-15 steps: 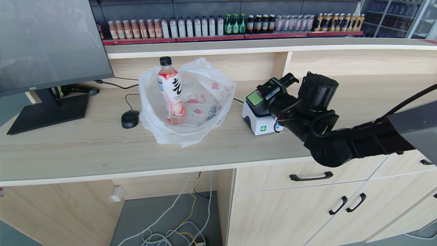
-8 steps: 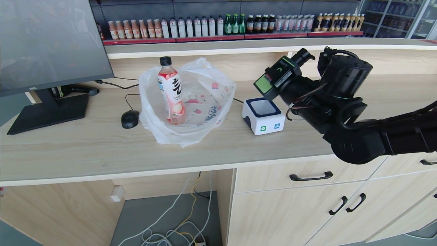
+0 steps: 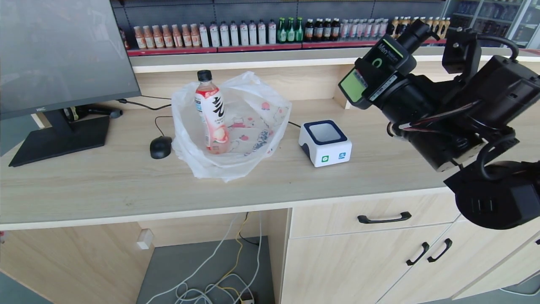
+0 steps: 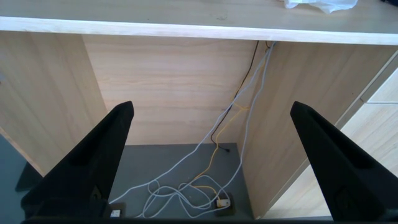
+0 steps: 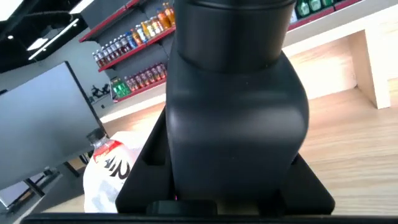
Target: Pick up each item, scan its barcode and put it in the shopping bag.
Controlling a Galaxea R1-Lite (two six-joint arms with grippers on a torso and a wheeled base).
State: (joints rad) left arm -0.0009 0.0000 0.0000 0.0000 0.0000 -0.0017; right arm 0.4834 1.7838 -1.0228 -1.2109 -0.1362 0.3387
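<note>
The right arm [image 3: 443, 122] has risen up and rightward off the scanner [image 3: 325, 142], jaws clenched on the black green-faced pack [image 3: 373, 69] now high above the surface [image 3: 105, 181], so the scan looks done and the shopping bag [image 3: 270, 114], further left, comes next; left jaws hang released.

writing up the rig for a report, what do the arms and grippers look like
The right arm is all black, with fat cylindrical joints. A thick black cable loops over the wrist, and thin red and white wires run alongside it. The left gripper has two matt black, wedge-shaped fingers with no visible markings.
</note>
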